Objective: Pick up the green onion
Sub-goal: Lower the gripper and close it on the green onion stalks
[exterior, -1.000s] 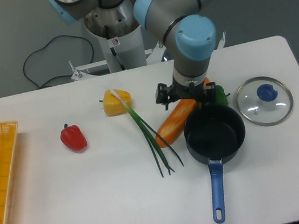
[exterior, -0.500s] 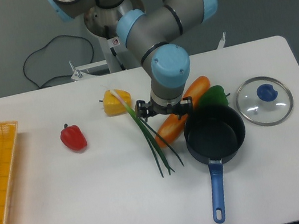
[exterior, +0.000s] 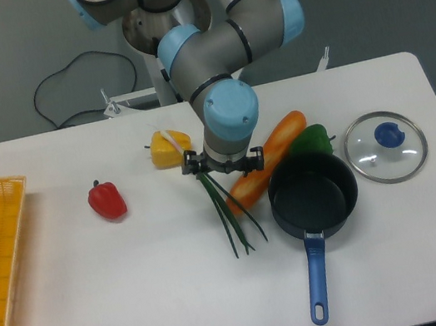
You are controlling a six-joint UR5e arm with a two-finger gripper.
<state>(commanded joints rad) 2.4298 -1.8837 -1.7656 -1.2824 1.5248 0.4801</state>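
Moving left from the pan (exterior: pixel 313 195), the gripper (exterior: pixel 220 167) is now hanging over the top part of the green onion (exterior: pixel 228 208); its fingers are open. The green onion is lying with its white end on the yellow pepper (exterior: pixel 170 148) and a leaf across the tip of the carrot (exterior: pixel 268 157), just left of the pan. A red pepper (exterior: pixel 107 199) is sitting farther left.
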